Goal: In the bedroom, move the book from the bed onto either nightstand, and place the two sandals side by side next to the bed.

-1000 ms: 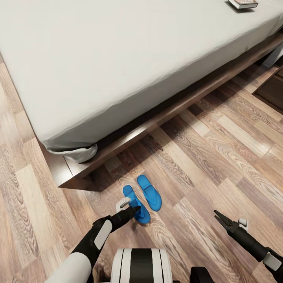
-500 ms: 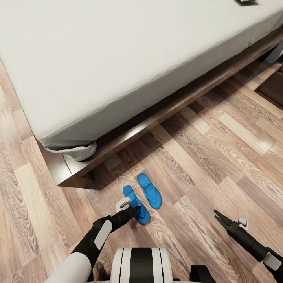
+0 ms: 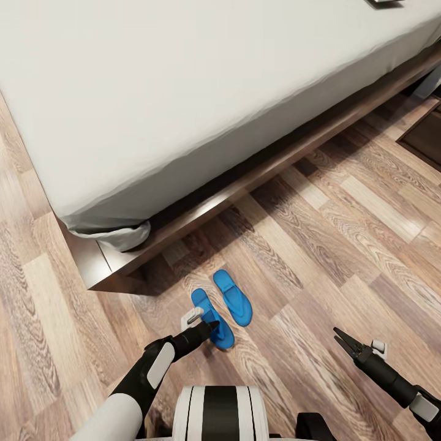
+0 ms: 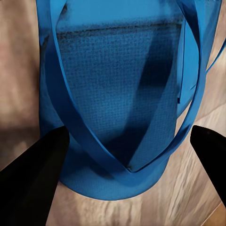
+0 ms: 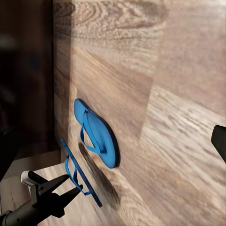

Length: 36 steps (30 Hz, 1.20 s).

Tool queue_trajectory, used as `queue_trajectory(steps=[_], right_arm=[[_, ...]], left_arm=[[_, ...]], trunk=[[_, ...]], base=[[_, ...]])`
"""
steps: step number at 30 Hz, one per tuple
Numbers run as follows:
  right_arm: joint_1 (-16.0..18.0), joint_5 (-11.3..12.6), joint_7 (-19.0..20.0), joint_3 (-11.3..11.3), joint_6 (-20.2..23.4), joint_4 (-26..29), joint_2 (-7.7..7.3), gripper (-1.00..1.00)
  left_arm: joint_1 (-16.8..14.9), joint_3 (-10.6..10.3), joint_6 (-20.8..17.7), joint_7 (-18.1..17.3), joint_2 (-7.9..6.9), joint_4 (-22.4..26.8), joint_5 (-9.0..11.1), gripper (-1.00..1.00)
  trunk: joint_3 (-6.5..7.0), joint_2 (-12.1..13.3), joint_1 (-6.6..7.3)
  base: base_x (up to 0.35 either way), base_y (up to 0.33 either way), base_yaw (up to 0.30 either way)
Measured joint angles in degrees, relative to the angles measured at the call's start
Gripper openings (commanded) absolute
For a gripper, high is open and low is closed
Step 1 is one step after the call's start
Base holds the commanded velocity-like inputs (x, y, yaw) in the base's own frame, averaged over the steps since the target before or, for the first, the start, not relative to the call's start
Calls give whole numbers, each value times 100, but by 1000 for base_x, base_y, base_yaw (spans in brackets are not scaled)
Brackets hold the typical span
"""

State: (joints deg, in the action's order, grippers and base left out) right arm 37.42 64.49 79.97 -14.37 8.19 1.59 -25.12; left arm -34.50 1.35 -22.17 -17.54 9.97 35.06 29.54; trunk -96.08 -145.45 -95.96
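One blue sandal lies on the floor beside the bed (image 3: 184,92); our left gripper (image 3: 210,327), jaws apart, holds the other just above the floor. Book (image 3: 384,2) next, right gripper (image 3: 340,340) open.

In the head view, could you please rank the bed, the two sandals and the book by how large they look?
1. bed, by far the largest.
2. The two sandals, near one and far one, look alike.
3. book, a sliver cut off at the picture's edge.

One blue sandal on floor near bed (image 3: 184,104), other held just above floor by left gripper; book (image 3: 384,2) on mattress
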Motion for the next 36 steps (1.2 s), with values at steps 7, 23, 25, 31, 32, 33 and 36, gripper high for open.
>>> queue_trajectory(steps=[7,23,25,31,32,33,36], right_arm=[[0,-1,0,0,0,-2,0,100],[0,0,0,0,0,-9,0,100],[0,0,0,0,2,-9,0,100],[0,-1,0,0,5,-10,0,100],[0,-1,-2,0,6,-12,0,100],[0,-1,-1,0,7,-13,0,100],[0,-1,-4,0,8,-18,0,100]], left_arm=[[0,0,2,-5,0,4,1,100],[1,-1,0,-10,0,3,2,100],[3,-2,-1,-9,0,0,1,100],[2,0,-2,-10,0,0,0,100],[3,1,-3,-10,0,1,0,100],[3,3,-5,-10,0,0,1,100],[4,4,-13,-12,0,-1,2,100]], trunk=[[0,0,0],[0,0,0],[0,0,0],[0,0,0],[0,0,0],[0,0,0],[0,0,0]], base=[[0,0,0],[0,0,0],[0,0,0],[0,0,0],[0,0,0],[0,0,0],[0,0,0]])
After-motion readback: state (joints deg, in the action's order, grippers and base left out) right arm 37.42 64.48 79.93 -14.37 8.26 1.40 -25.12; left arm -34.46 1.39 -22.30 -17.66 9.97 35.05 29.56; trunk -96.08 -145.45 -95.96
